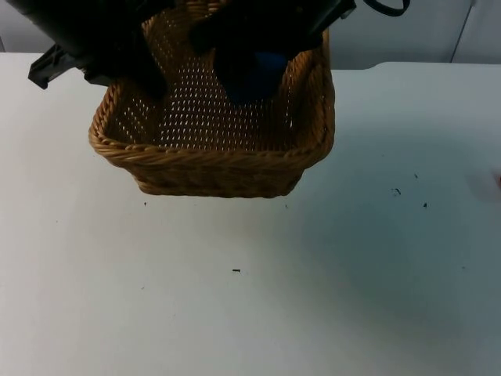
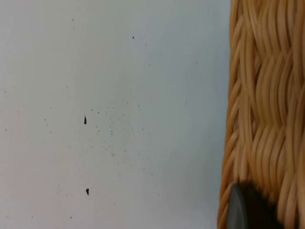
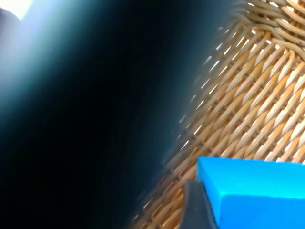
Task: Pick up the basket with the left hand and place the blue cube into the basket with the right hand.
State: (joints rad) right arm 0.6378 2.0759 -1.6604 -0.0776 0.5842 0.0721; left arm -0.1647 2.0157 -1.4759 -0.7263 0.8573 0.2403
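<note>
Gripping the wicker basket (image 1: 211, 149) by its left rim above the tabletop (image 1: 250, 298), the left tool (image 1: 145, 74) is closing on it; the right tool (image 1: 250, 78) is clamping the blue cube (image 1: 262, 70) inside the basket.

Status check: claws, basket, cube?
Left claw on the rim of the basket, basket off the table. Right claw inside it, shut on the cube. Nothing in the way.

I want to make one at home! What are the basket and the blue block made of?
The basket looks like woven wicker or rattan: tan strands plaited, with little gaps in the floor. The left gripper holds its rim. The blue cube looks like smooth matte foam or plastic, which one I cannot tell; its faces are flat and plain. The right gripper has it inside the basket.
</note>
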